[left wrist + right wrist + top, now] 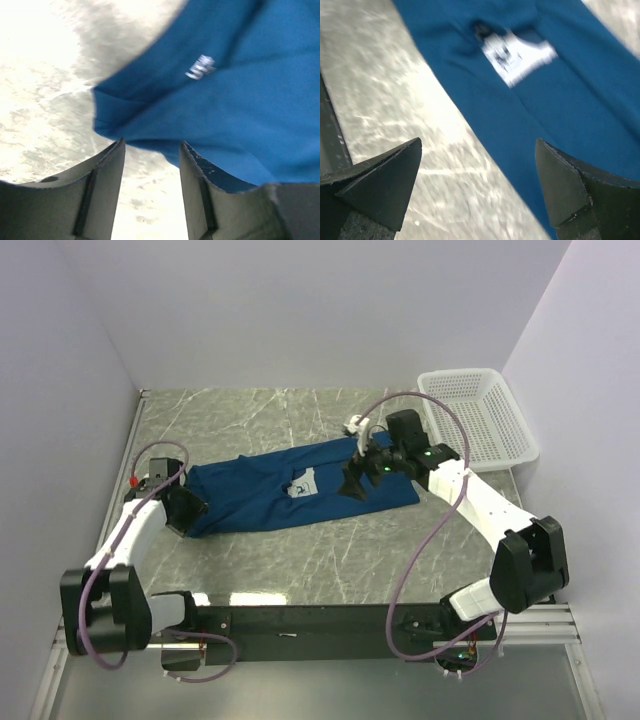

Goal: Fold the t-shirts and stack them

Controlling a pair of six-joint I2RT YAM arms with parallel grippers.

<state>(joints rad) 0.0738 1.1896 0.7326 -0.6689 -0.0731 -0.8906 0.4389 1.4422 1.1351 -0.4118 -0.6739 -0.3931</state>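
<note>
Lying flat on the table (300, 570), the t-shirt (280, 495) is seen from above as a long band. Its long axis runs from 9 o'clock to 3 o'clock, with the 3 o'clock end raised a little toward 2 o'clock, and the white print (303, 487) is found near the middle. The left gripper (185, 510) is placed at the 9 o'clock end of the band. The right gripper (358, 478) is placed over the 3 o'clock part, a little inside that end. In the left wrist view the jaws of the left gripper (151, 145) are parted and nothing is held between them. The cloth (240, 100) is spread from 12 o'clock to 3 o'clock of the tips, and its edge is just beyond them. In the right wrist view the jaws of the right gripper (479, 145) are spread wide and are also empty. One fingertip (400, 170) is over bare table, and the cloth (570, 100) is spread from 12 o'clock to 3 o'clock. It is judged that a fold across the band is called for next, so one end must be carried along the long axis toward the other. Each end is nearest to its own arm. The white basket (480, 415) is kept well apart at 2 o'clock.
</note>
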